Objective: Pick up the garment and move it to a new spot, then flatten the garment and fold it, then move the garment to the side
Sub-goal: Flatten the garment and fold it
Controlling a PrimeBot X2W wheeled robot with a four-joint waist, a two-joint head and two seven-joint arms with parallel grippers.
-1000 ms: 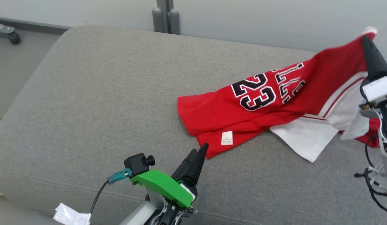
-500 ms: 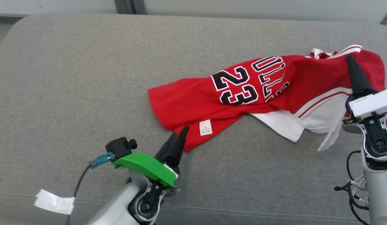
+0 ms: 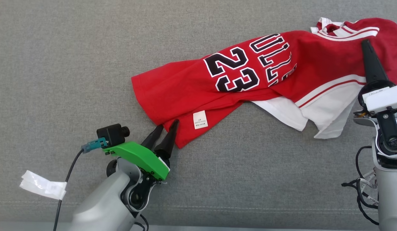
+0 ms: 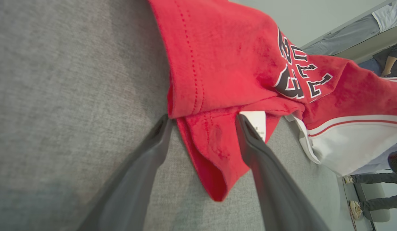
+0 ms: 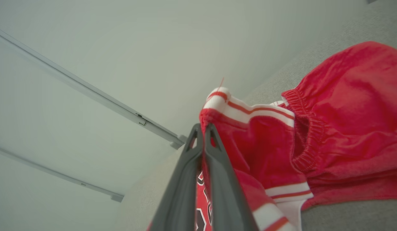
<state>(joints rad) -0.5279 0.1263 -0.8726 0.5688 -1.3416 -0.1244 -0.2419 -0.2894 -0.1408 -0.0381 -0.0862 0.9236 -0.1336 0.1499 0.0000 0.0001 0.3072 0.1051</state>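
At the garment's (image 3: 185,86) hem (image 4: 211,150), the spread-jawed left gripper (image 3: 169,124) now straddles the corner. The right gripper (image 3: 365,43) keeps clamping the far end; flattening nears.

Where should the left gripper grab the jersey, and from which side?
Hem corner of the jersey, beside the white label, coming in low from the robot's side: that doubled corner juts toward the open left gripper, whose fingers straddle it.

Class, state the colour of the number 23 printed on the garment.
The number 23 on the garment is black, outlined white; the head view shows it best.
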